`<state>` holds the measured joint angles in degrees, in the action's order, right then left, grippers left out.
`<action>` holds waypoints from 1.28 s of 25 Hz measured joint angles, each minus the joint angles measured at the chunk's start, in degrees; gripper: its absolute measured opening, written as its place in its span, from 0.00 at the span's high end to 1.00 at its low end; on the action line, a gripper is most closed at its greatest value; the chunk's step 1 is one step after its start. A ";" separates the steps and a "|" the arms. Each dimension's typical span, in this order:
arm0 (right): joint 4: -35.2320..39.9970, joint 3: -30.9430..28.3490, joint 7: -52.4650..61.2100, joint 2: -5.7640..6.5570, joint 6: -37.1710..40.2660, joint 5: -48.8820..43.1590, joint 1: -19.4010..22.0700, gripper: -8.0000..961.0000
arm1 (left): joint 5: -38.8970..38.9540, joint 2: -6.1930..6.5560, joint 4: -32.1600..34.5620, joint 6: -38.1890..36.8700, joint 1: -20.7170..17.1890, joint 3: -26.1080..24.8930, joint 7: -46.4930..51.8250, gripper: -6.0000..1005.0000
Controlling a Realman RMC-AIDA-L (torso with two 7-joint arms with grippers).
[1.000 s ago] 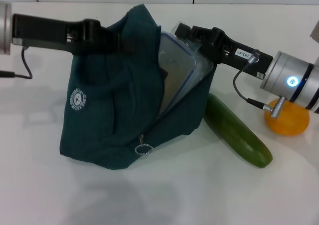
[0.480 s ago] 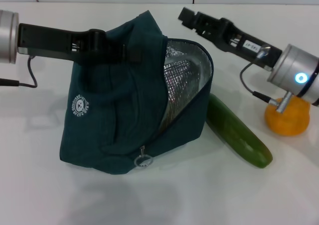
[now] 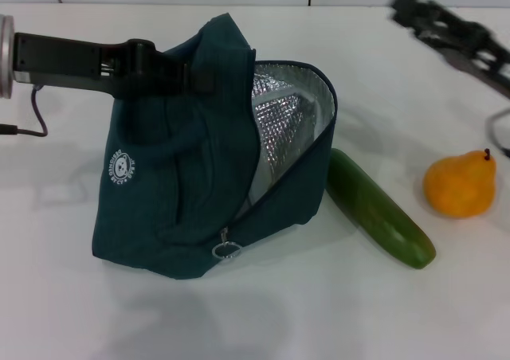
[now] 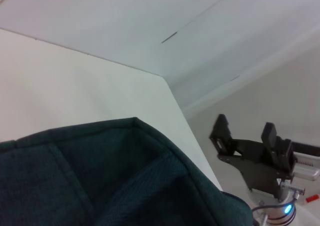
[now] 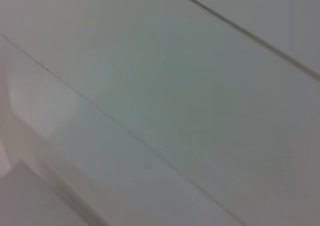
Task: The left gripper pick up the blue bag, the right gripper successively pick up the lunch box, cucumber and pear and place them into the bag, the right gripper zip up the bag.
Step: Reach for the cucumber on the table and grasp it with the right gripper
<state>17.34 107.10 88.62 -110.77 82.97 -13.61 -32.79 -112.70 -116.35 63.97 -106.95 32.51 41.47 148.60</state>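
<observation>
Meanwhile, the left gripper (image 3: 187, 77) clamped the blue bag (image 3: 191, 185) upright, mouth agape; the right gripper (image 4: 247, 136) swung away spread, empty, behind the cucumber (image 3: 381, 210) and pear (image 3: 460, 186). A slackened hold could collapse the opening.

black left pincer (image 3: 209, 80), silver wrist, seemingly black cable

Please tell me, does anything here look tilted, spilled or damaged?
Only the blue bag leans: the left gripper holds up its top, so the mouth gapes sideways toward the cucumber. The pear stands upright. The right gripper is open and away. Nothing is spilled.
</observation>
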 joint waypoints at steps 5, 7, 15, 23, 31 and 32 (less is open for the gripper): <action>1.55 -0.16 -2.74 7.13 2.48 -5.82 1.30 0.36 | 0.04 0.12 0.02 -0.03 -0.21 0.01 0.02 0.95; 3.17 -0.34 -2.68 9.83 2.50 -9.30 0.92 0.36 | 0.04 0.14 0.02 -0.07 -0.19 0.01 0.03 0.95; 19.68 -19.48 16.86 13.87 -3.75 -48.31 -3.87 0.37 | -0.29 0.17 0.02 -0.01 0.08 0.10 0.01 0.95; 39.73 -37.80 42.67 7.76 4.99 -98.65 -13.56 0.36 | -0.43 0.18 0.06 0.07 0.27 0.20 -0.06 0.95; 41.67 -41.78 46.46 2.78 16.53 -115.81 -22.77 0.35 | -0.59 0.23 0.11 0.20 0.69 0.44 -0.09 0.95; 41.58 -41.31 46.46 2.30 16.67 -116.82 -23.19 0.34 | -0.60 0.23 0.11 0.23 0.77 0.45 -0.08 0.95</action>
<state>58.92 65.79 135.08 -108.48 99.65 -130.42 -55.99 -113.30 -116.12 64.08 -106.72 33.28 41.92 148.52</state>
